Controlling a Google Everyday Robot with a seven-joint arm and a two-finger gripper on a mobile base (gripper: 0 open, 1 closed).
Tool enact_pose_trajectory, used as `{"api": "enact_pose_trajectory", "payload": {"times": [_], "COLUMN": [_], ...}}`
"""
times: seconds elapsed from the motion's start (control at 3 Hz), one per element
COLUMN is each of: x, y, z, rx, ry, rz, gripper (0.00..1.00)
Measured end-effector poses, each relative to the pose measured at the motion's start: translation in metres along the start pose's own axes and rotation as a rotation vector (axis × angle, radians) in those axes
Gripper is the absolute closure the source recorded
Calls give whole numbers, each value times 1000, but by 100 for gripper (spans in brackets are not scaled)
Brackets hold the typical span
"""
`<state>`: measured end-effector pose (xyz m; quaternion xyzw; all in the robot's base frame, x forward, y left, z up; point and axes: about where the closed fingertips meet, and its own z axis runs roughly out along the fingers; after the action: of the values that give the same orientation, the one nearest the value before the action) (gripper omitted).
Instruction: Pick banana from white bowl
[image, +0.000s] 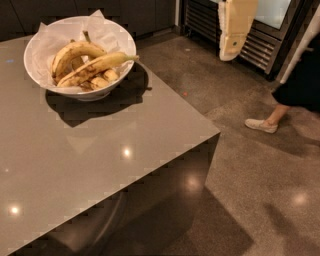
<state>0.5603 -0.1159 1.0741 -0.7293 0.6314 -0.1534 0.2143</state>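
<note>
The gripper (232, 45) hangs high over the floor, past the table (125, 135) edge and well apart from the white bowl (37, 47); whether it is open or closed I cannot tell. The banana (95, 66) lies topmost in the bowl, looking light, soft and bruised, so I'd take it gently across its middle. There's open room above, though a person's foot (261, 125) is nearby.

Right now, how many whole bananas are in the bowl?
At least 3 in the white bowl: the long banana in front, the curved banana behind, and more under them. Pieces may hide more. End effector hangs upper right.
</note>
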Motion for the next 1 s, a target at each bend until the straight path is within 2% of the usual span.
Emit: {"api": "enact_pose_trajectory", "payload": {"times": [0.33,0.67,1.0], "x": [2,-2,-3], "y": [-22,-58,-73], "z": [13,43,39], "rx": [-3,-23,24], "ry": [-3,-16,-29], "rz": [-34,-116,-118], "gripper": [0,0,0]}}
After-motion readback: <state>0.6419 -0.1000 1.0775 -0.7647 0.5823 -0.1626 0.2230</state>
